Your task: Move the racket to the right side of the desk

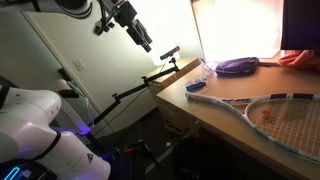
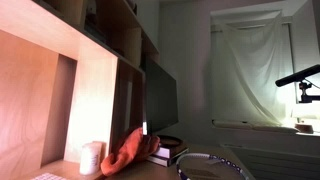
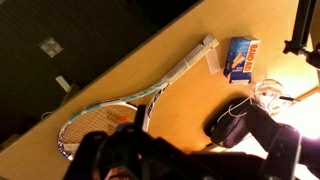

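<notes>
The racket (image 1: 272,115) lies flat on the wooden desk (image 1: 210,120), with its white handle pointing at the desk's end and its strung head nearer the front edge. It also shows in the wrist view (image 3: 150,92), and its head shows in an exterior view (image 2: 212,166). My gripper (image 1: 141,36) hangs high in the air, off the desk's end and well apart from the racket. In the wrist view its dark fingers (image 3: 190,160) stand wide apart with nothing between them, so it is open.
A blue box (image 3: 238,58) lies by the racket's handle and a dark pouch (image 3: 238,125) with a white cord beside it. An orange cloth (image 2: 130,150), a white cup (image 2: 92,157) and shelves (image 2: 70,80) stand at the desk's back. A camera arm (image 1: 150,82) sticks out from the desk's end.
</notes>
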Motion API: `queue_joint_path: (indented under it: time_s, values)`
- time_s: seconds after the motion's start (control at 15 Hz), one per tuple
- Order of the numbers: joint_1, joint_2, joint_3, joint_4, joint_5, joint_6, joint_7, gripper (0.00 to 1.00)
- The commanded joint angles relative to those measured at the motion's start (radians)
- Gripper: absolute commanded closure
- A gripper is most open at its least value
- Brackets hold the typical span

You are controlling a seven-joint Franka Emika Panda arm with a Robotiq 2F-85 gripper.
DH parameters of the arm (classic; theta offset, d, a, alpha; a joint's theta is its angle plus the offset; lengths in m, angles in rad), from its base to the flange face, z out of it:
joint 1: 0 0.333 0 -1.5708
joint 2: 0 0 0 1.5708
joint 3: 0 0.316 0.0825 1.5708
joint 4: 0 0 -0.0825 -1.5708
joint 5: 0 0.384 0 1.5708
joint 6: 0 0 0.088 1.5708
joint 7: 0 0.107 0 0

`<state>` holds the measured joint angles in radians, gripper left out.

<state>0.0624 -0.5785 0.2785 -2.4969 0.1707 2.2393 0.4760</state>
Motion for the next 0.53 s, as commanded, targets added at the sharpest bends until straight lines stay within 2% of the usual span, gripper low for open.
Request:
queue_joint_path:
  time_s: [0.0, 0.27, 0.47]
  values:
    - [0.009, 0.001, -0.008, 0.002, -0.007, -0.003, 0.005, 0.0]
    - [-0.003, 0.045, -0.011, 0.055, -0.036, -0.017, -0.011, 0.0]
    - [-0.007, 0.115, -0.033, 0.143, -0.051, -0.016, -0.048, 0.0]
